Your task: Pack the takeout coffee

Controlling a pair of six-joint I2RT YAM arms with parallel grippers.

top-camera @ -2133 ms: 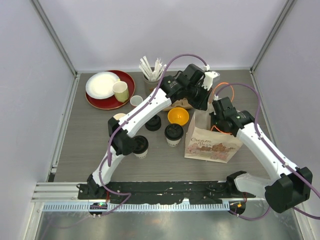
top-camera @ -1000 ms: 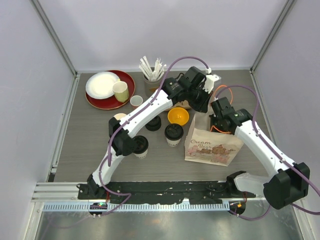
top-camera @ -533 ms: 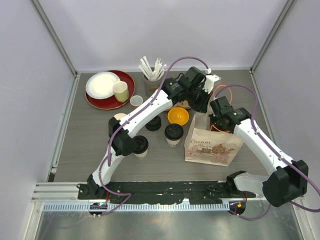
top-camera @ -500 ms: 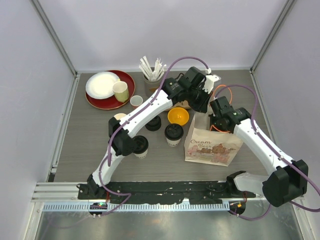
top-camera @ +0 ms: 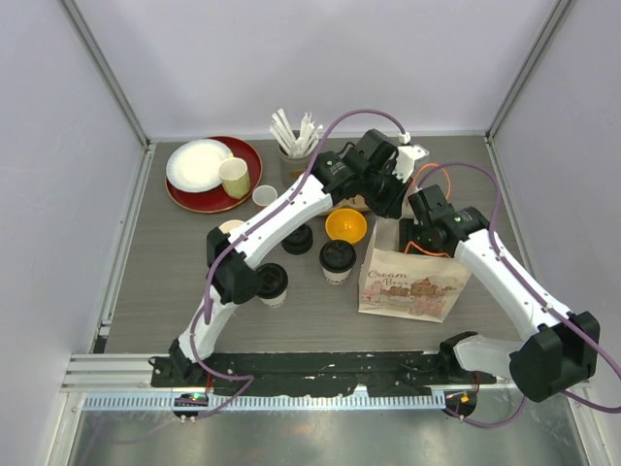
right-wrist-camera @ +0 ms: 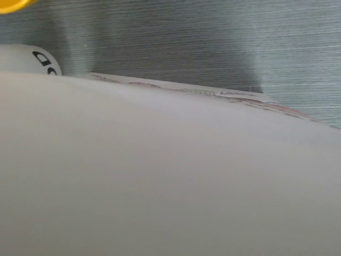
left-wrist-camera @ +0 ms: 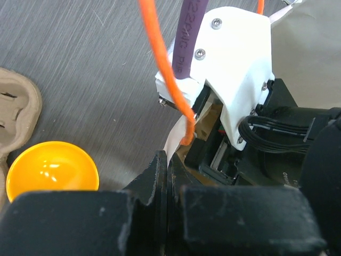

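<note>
Nearest me, one lidded paper cup [top-camera: 275,283] stands partly under the left arm [top-camera: 238,272], at nine o'clock from the paper bag [top-camera: 412,286]. The second cup [top-camera: 337,259] stands between them, near the bag. Beyond it sits the orange bowl [top-camera: 345,225]. At the bag's mouth, twelve o'clock, my left gripper [left-wrist-camera: 168,178] is pinched fully closed. My right gripper [top-camera: 420,235] dips in there; how wide its jaws stand I cannot tell.

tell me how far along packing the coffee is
Done: nothing visibly packed. Both lidded cups stand on the table outside the paper bag. In hand: left gripper shut at the bag's rim, seemingly pinching it; right gripper at its mouth. Left: both cups go in.
</note>
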